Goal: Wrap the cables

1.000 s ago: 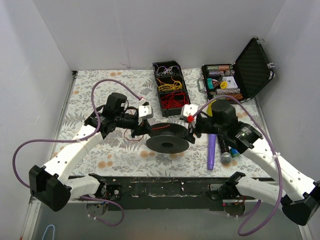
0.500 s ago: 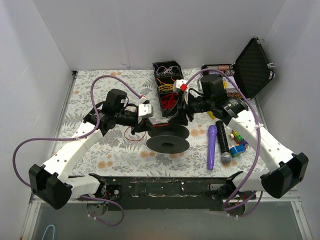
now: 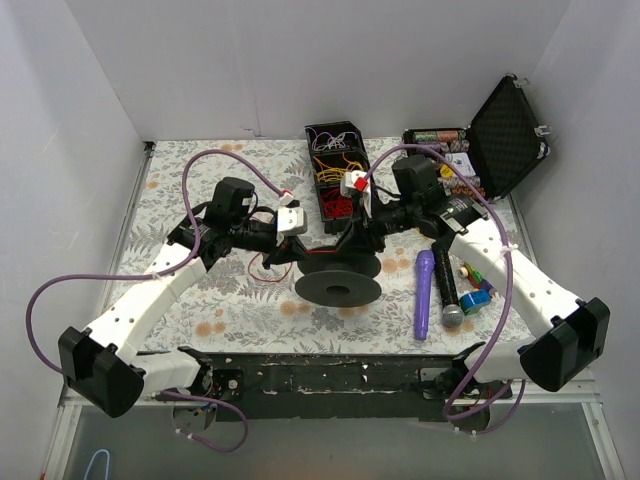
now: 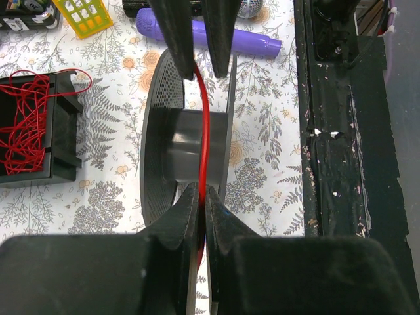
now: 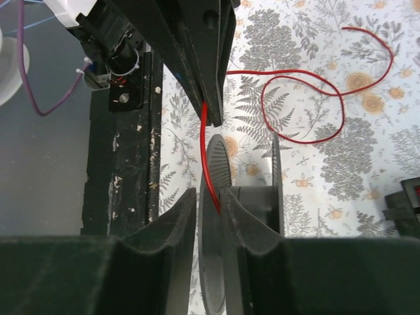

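A black spool (image 3: 336, 288) lies on the floral table. A red cable (image 4: 204, 118) runs over its hub. My left gripper (image 3: 297, 257) is at the spool's left rim, shut on the red cable (image 4: 202, 195). Slack cable (image 5: 302, 105) loops on the table behind the left gripper. My right gripper (image 3: 350, 243) reaches in from the far right, facing the left one. Its jaws (image 5: 208, 200) stand narrowly open, with the cable and the spool's flange (image 5: 216, 164) showing in the gap. The cable lies against the right finger.
A black bin of coloured wires (image 3: 338, 180) stands behind the spool. An open black case (image 3: 505, 135) stands at the back right. A purple microphone (image 3: 424, 295), a black microphone (image 3: 447, 290) and a small toy (image 3: 478, 297) lie to the right. A black rail (image 3: 340, 375) runs along the near edge.
My right arm shifted a little and turned its gripper by the spool, and its jaws narrowed around the red cable. The left gripper stayed shut on the cable.
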Robot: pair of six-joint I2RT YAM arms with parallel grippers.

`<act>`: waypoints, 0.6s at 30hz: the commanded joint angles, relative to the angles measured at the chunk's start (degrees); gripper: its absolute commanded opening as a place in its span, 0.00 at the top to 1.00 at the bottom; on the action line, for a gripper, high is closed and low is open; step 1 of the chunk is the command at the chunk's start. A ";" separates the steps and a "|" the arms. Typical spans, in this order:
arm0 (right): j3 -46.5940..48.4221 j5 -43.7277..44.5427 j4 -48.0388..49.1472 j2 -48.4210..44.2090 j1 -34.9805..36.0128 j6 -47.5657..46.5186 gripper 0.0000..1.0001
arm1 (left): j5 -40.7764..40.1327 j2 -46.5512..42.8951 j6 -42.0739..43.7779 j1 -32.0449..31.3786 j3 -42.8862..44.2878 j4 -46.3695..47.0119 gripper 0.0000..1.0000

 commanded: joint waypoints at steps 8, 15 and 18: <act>-2.75 2.53 1.44 -2.88 0.75 0.72 0.87 | 1.77 0.20 -0.63 -0.50 2.18 0.88 1.00; -3.55 4.82 3.55 -3.41 0.75 0.90 0.52 | 2.04 0.29 0.07 -0.67 2.53 0.71 1.00; -2.49 5.18 3.90 -2.62 0.75 1.16 0.52 | 2.04 0.46 0.51 -0.85 2.88 0.27 1.00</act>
